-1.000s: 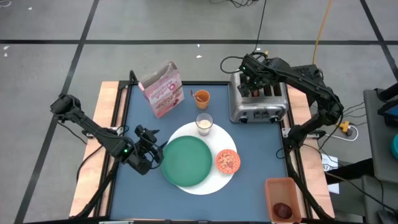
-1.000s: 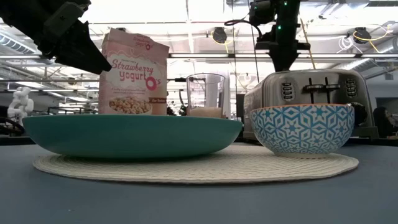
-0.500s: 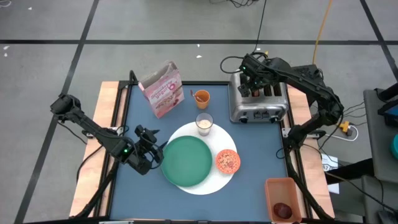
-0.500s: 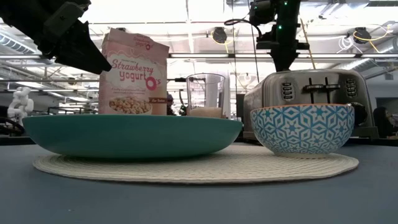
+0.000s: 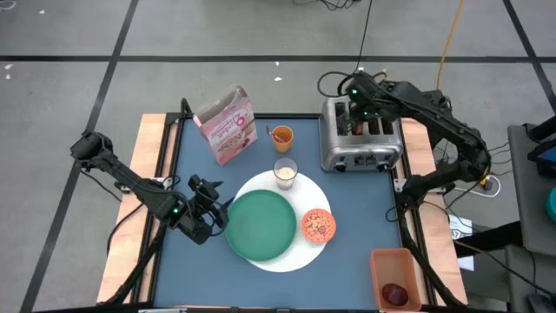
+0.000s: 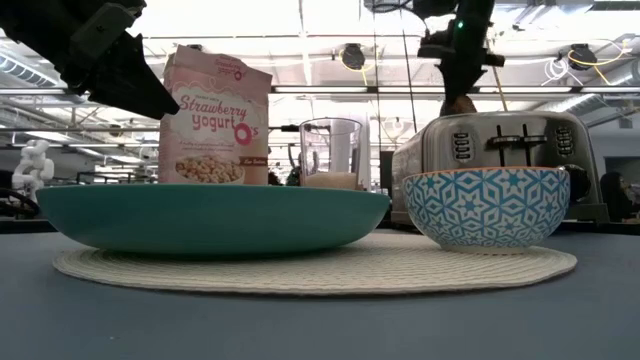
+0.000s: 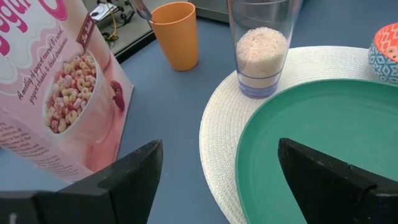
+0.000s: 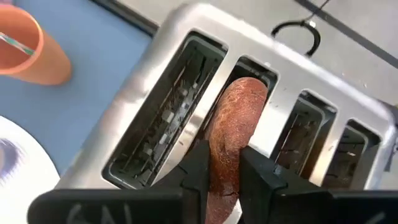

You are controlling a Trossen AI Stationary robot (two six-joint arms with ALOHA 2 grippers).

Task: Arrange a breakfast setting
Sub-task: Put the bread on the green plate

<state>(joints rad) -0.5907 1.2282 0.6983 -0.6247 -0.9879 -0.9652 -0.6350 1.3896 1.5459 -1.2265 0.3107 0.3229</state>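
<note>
My right gripper (image 5: 358, 97) hangs over the silver toaster (image 5: 360, 143) at the far right, shut on a brown bagel (image 8: 235, 118). My left gripper (image 7: 219, 149) stands open and empty at the left edge of the green plate (image 5: 261, 224). The plate rests on the white round mat (image 5: 300, 254) beside the orange patterned bowl (image 5: 318, 224) and the milk glass (image 5: 285, 171). Behind them stand the orange cup (image 5: 281, 136), with the metal spoon (image 5: 272, 130) in it, and the pink cereal box (image 5: 228, 126). The dark red fruit (image 5: 395, 293) lies in the orange bin. My right gripper pinches the bagel's two flat faces (image 8: 225, 163) between its two fingers (image 8: 196, 167), at the bagel's upper end. The fingers slant down from above. The bagel stands on edge below them, its lower end (image 8: 250, 84) at the mouth of the toaster's second slot.
The orange bin (image 5: 382, 261) sits at the near right corner. The toaster's cord (image 8: 298, 31) loops behind it. Bare blue table top lies between the mat and the toaster (image 5: 365, 200) and along the near edge.
My right gripper has risen above the toaster, drawing the bagel upward out of its slot. My left arm has kept still.
</note>
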